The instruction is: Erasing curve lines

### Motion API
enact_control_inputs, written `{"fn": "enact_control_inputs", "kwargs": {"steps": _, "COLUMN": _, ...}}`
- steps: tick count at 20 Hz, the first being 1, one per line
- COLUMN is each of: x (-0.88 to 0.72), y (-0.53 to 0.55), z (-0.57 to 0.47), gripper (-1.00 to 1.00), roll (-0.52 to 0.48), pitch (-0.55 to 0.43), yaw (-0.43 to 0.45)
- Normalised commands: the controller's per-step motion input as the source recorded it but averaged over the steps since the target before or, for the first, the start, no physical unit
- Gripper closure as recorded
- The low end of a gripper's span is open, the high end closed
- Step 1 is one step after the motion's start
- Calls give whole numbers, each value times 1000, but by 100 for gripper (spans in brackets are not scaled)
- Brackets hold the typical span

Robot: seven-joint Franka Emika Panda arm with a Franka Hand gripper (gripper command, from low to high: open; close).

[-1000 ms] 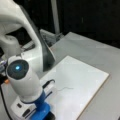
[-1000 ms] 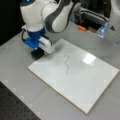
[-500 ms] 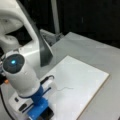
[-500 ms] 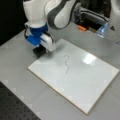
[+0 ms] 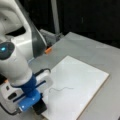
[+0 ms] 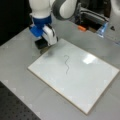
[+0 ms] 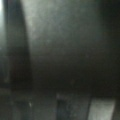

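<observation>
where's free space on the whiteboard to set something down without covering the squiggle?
In a front view, the white board is bare right of and below the curve lines, out to its far corner. Crowded spot: the top-left corner, where the hand with the black eraser block sits at the edge.

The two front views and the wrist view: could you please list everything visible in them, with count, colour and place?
curve lines: one thin dark-grey squiggle, near the middle of the board, unerased; also in a front view.
white board: one, white with a wood-coloured edge, flat on the table.
eraser block: one, black, under the gripper at the board's corner toward a front view's left.
orange object: one, small, on the table beyond the board.
table: one, grey.
gripper: one, blue and white, over the board's corner, clear of the squiggle; the wrist view shows only dark blur.
</observation>
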Motion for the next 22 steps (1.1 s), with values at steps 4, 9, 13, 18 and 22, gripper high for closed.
{"fn": "enact_control_inputs", "kwargs": {"steps": 4, "x": -164, "y": 82, "z": 79, "gripper": 100, "roll": -40, "pitch": 87, "yaw": -88}}
{"fn": "enact_control_inputs", "kwargs": {"steps": 9, "x": -174, "y": 128, "z": 68, "gripper": 100, "roll": -43, "pitch": 41, "yaw": -45}}
{"fn": "enact_control_inputs", "kwargs": {"steps": 13, "x": -224, "y": 207, "z": 74, "gripper": 100, "roll": -37, "pitch": 39, "yaw": -72}}
{"fn": "enact_control_inputs", "kwargs": {"steps": 18, "x": -194, "y": 235, "z": 4, "gripper": 100, "roll": -92, "pitch": 19, "yaw": -159}}
{"fn": "enact_control_inputs", "kwargs": {"steps": 22, "x": -170, "y": 247, "z": -89, "gripper": 100, "roll": -119, "pitch": -16, "yaw": -161}}
